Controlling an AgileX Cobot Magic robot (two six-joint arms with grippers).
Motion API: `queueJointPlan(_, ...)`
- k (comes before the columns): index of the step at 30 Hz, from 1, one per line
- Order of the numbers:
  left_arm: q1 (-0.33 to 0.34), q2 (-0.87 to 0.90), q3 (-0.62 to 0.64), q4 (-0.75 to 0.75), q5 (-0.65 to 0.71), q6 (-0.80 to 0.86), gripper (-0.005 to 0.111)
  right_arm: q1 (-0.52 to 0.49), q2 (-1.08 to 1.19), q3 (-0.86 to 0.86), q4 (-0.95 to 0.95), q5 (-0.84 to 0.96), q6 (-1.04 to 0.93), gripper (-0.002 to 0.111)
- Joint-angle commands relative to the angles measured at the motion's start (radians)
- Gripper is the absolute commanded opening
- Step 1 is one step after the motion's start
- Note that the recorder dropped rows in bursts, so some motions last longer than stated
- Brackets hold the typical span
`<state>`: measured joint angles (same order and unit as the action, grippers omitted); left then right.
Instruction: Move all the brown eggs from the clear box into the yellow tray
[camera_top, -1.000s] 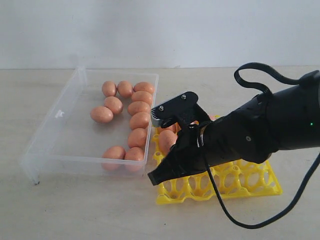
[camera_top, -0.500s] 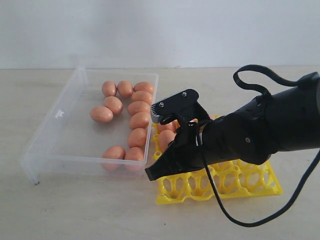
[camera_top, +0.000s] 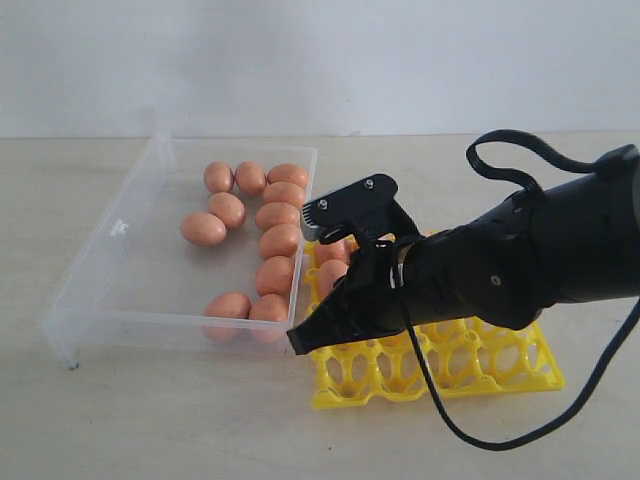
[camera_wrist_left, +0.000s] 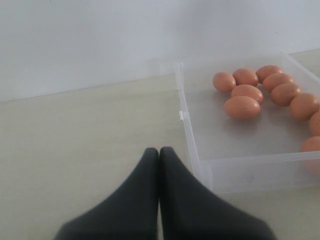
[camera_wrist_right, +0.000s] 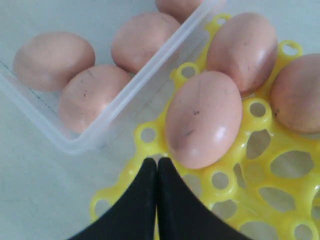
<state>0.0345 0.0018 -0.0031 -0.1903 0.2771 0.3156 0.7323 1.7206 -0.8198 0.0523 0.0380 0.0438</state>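
Eggs (camera_wrist_right: 203, 119), orange-brown ovals, sit in the yellow plastic lattice tray (camera_wrist_right: 125, 175) just beyond the right gripper (camera_wrist_right: 157, 162), pressed closed, empty; beige tabletop (camera_top: 150, 420), white wall (camera_top: 320, 60).

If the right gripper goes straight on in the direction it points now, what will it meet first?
Most likely the rim of the yellow tray, just ahead of the shut right gripper, then the corner wall of the clear box; depth is unclear.

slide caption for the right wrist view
Shut right gripper at yellow tray edge beside a brown egg, clear box corner nearby
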Motion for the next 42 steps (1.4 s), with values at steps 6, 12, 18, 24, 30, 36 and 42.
queueJointPlan(6,-0.009,-0.002,0.003,-0.007,-0.017,-0.009,-0.004,-0.003,-0.001,0.000,-0.003,-0.024,0.010,-0.001)
queueJointPlan(12,-0.009,-0.002,0.003,-0.007,-0.017,-0.009,-0.004,-0.005,-0.001,0.000,-0.012,-0.015,0.010,-0.001)
queueJointPlan(18,-0.009,-0.002,0.003,-0.007,-0.017,-0.009,-0.004,-0.005,0.045,0.000,-0.012,-0.038,0.010,-0.001)
queueJointPlan(24,-0.009,-0.002,0.003,-0.007,-0.017,-0.009,-0.004,-0.005,0.080,0.000,-0.002,-0.088,0.010,-0.001)
queueJointPlan(30,-0.009,-0.002,0.003,-0.007,-0.017,-0.009,-0.004,-0.005,0.080,0.000,0.009,-0.079,0.016,-0.001)
queueJointPlan(36,-0.009,-0.002,0.003,-0.007,-0.017,-0.009,-0.004,-0.005,0.063,0.000,0.014,-0.014,0.036,-0.001)
queueJointPlan(42,-0.009,-0.002,0.003,-0.007,-0.017,-0.009,-0.004,-0.009,0.037,0.000,0.017,-0.102,0.036,-0.001)
